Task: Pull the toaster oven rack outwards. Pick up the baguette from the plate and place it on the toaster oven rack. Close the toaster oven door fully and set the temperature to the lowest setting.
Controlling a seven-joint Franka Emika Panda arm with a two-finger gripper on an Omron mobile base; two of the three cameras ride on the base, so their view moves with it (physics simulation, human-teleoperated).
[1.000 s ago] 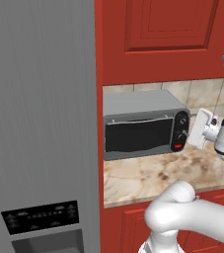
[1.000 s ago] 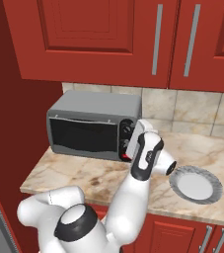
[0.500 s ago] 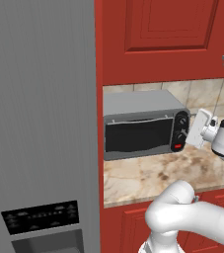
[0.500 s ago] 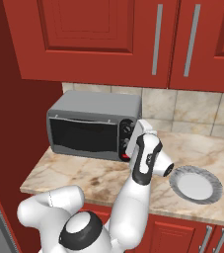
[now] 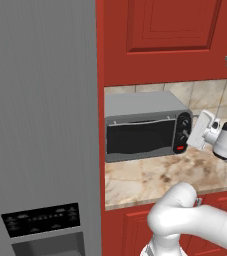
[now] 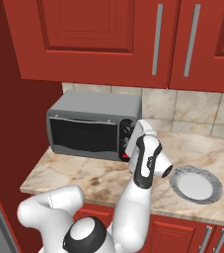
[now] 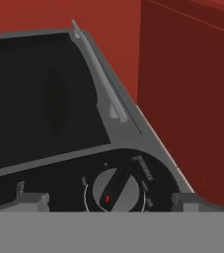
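At the toaster oven knob, hand spread wide, empty.

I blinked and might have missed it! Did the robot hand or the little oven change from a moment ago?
Hardly anything. The end effector has crept slightly closer to the toaster oven control panel, open around a knob without gripping it. The toaster oven door stayed shut, and the plate stayed on the counter with nothing on it.

arm: glossy white, rounded links | joints: dark | gripper: white body
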